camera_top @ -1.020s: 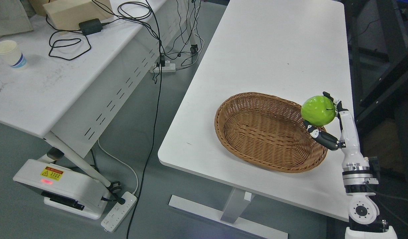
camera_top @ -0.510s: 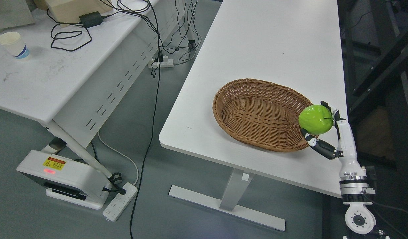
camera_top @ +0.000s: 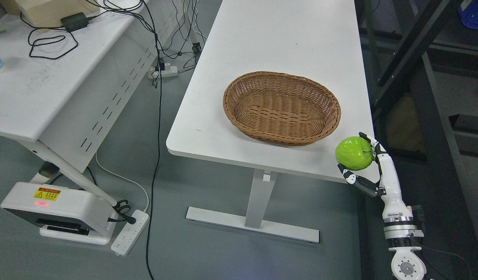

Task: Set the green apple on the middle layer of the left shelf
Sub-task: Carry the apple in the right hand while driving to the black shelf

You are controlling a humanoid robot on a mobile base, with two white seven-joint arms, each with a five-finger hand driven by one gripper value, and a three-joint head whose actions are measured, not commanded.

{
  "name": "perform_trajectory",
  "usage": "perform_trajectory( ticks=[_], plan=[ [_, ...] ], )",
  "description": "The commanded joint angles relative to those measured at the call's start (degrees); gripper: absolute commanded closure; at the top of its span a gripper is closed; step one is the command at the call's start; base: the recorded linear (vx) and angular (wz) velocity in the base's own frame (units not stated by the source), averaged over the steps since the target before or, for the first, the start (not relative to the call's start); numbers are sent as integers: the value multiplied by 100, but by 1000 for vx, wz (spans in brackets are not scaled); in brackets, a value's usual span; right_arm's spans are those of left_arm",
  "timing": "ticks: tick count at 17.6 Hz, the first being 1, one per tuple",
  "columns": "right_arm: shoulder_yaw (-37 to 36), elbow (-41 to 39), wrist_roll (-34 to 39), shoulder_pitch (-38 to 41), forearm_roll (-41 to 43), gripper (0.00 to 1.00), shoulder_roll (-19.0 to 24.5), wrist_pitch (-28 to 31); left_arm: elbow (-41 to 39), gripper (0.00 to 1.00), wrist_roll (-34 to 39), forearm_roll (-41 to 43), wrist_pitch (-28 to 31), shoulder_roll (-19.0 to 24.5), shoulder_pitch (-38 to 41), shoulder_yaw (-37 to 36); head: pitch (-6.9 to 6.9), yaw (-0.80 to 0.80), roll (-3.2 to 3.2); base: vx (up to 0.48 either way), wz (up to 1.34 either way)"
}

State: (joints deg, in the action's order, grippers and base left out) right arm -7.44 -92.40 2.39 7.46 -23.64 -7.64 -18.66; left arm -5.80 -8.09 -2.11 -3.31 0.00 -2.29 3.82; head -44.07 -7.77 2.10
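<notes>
At the near right corner of the white table (camera_top: pixel 285 35), the robot's right hand (camera_top: pixel 365 171) holds the green apple (camera_top: pixel 354 153) aloft, fingers (camera_top: pixel 359 184) wrapped under and behind the fruit in a firm clamp. Against the views 1 second and half a second earlier, the whole scene has slid: the wicker basket (camera_top: pixel 281 107), which the apple overlapped at its right rim, now sits well apart, up and to the left, and the apple still shows against the white tabletop. Since desk, cables and floor have all shifted together, most of this reads as the robot's own base and head moving away, not the basket moving. The grip on the apple looks unchanged throughout. The left arm is out of view. A dark metal frame (camera_top: pixel 398 50) stands at the right; whether it is the target shelf cannot be told. For the task, the pickup appears complete and the carry underway; the middle layer of the left shelf is not identifiable in view, so placement looks some way off.
</notes>
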Motion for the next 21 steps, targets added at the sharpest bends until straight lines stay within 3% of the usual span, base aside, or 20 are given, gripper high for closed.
perform_trajectory(
  ticks=[1,21],
  plan=[
    [146,-15,-2,98,0,100,96,-6,0,0,1,0,5,100,0,-4,0,0,0,-202,-126],
    [137,-15,-2,98,0,100,96,-14,0,0,1,0,-3,100,0,-4,0,0,0,-240,6]
  ],
)
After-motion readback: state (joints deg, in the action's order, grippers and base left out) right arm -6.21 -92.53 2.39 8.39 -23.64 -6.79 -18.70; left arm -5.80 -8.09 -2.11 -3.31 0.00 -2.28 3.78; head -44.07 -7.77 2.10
